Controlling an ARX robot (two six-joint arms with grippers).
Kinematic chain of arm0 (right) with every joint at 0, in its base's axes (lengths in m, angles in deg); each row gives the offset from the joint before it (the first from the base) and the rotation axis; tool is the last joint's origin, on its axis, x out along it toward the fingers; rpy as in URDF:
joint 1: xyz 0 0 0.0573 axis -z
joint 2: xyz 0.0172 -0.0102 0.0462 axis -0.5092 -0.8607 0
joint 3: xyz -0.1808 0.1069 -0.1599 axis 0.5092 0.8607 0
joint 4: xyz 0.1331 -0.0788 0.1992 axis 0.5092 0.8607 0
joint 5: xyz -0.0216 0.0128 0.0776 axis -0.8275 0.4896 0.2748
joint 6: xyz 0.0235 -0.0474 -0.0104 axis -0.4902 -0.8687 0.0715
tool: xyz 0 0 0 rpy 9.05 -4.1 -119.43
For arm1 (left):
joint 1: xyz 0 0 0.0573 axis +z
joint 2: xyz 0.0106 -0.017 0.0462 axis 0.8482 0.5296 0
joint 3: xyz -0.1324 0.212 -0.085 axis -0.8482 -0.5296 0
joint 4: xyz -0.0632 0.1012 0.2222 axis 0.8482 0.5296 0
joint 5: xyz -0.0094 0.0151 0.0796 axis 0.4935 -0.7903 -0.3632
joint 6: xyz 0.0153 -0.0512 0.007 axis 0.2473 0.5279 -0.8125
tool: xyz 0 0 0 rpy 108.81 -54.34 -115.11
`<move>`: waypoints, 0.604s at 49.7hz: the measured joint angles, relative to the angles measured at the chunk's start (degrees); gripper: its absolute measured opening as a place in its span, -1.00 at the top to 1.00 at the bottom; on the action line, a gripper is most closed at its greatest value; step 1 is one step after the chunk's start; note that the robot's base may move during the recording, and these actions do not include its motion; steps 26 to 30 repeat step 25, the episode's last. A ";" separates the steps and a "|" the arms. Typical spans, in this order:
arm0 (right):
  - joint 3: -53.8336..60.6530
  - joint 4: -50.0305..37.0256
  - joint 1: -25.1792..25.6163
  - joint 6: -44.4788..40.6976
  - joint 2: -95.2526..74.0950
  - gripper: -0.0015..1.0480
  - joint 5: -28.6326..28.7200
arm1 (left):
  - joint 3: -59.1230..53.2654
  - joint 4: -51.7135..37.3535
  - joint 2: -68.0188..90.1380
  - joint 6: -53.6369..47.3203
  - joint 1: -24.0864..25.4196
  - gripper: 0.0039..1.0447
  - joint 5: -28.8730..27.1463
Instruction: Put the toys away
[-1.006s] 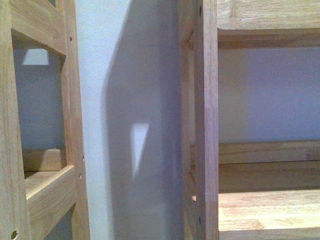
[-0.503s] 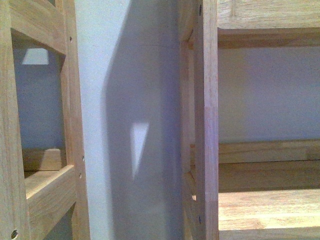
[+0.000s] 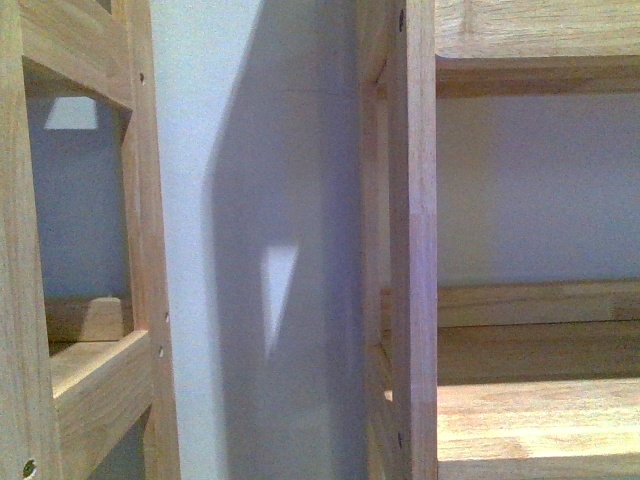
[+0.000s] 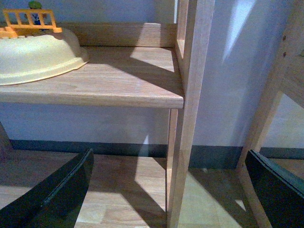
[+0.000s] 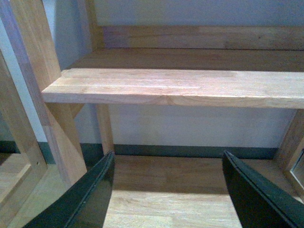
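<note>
Both claws, left (image 4: 166,190) and right (image 5: 166,190), are hanging released, empty; an orange toy showing on the left, so reaching for it is probably next.

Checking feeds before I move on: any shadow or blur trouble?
Front view: soft, slightly blurred; broad shadow across the pale wall. Left wrist view: sharp sunlit patches on the light wooden shelf board. Right wrist view: evenly lit, the bare wooden shelf clear.

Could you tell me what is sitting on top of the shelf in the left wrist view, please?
A cream upturned bowl rests on the shelf, with an orange toy fence on top of it. What lies under the bowl is hidden.
</note>
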 joint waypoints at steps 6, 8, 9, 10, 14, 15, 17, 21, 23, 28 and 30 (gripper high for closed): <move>0.00 0.00 0.00 0.00 0.00 -0.87 0.00 | 0.00 0.00 0.00 0.00 0.00 -0.89 0.00; 0.00 0.00 0.00 0.35 0.00 -0.99 0.00 | 0.00 0.00 0.00 0.00 0.00 -0.89 0.00; 0.00 0.00 0.00 0.26 0.00 -0.99 0.00 | 0.00 0.00 0.00 0.00 0.00 -0.89 0.00; 0.00 0.00 0.00 0.26 0.00 -0.99 0.00 | 0.00 0.00 0.00 0.00 0.00 -0.89 0.00; 0.00 0.00 0.00 0.28 0.00 -0.99 0.00 | 0.00 0.00 0.00 0.00 0.00 -0.89 0.00; 0.00 0.00 0.00 0.28 0.00 -0.99 0.00 | 0.00 0.00 0.00 0.00 0.00 -0.89 0.00; 0.00 0.00 0.00 0.28 0.00 -0.99 0.00 | 0.00 0.00 0.00 0.00 0.00 -0.89 0.00; 0.00 0.00 0.00 0.26 0.00 -0.99 0.00 | 0.00 0.00 0.00 0.00 0.00 -0.89 0.00; 0.00 0.00 0.00 0.28 0.00 -0.99 0.00 | 0.00 0.00 0.00 0.00 0.00 -0.89 0.00; 0.00 0.00 0.00 0.28 0.00 -0.99 0.00 | 0.00 0.00 0.00 0.00 0.00 -0.89 0.00; 0.00 0.00 0.00 0.28 0.00 -0.99 0.00 | 0.00 0.00 0.00 0.00 0.00 -0.89 0.00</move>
